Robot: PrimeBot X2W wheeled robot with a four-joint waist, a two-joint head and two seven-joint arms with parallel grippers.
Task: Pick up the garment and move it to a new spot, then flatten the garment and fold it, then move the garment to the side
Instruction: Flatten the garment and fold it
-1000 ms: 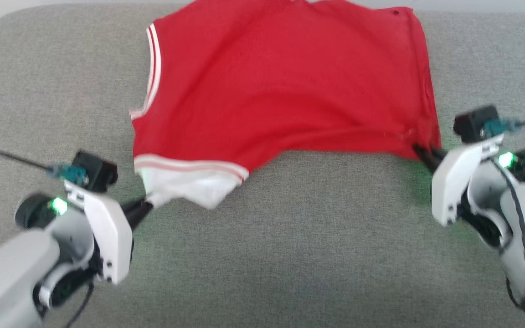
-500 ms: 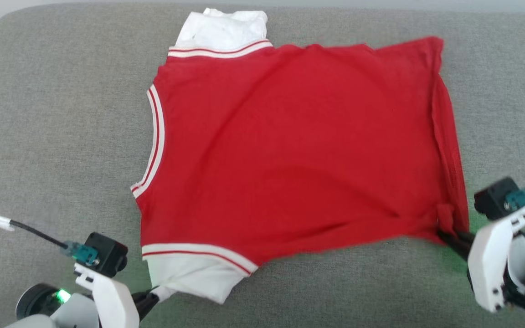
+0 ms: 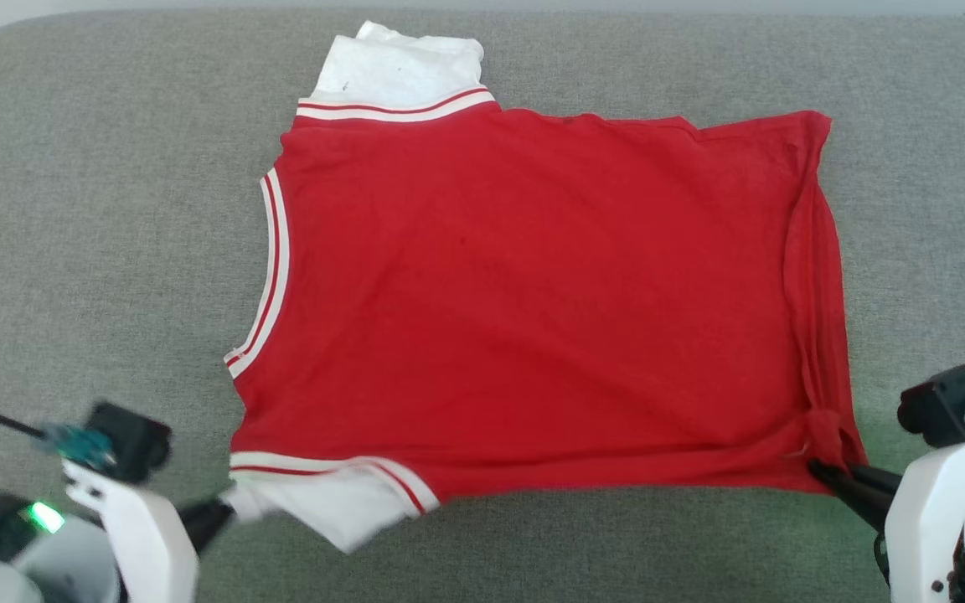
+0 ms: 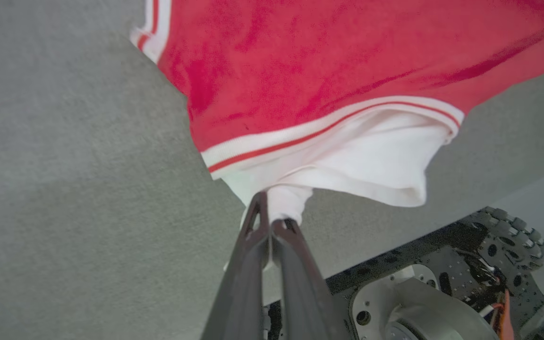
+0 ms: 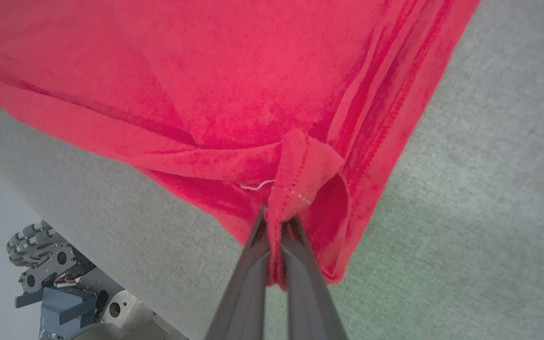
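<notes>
Garment flat between left gripper and right gripper.

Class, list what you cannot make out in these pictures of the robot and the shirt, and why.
Underside of the shirt: head view, hidden against the cushion.
The left gripper: head view, blurred.
Arm behind the right gripper: head view, cut by the bottom edge.

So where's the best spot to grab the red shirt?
Grab the jersey by its two near corners, from the robot's side: the white sleeve on the left, the bunched hem corner on the right. Both stick out, easy for jaws to pinch.
</notes>
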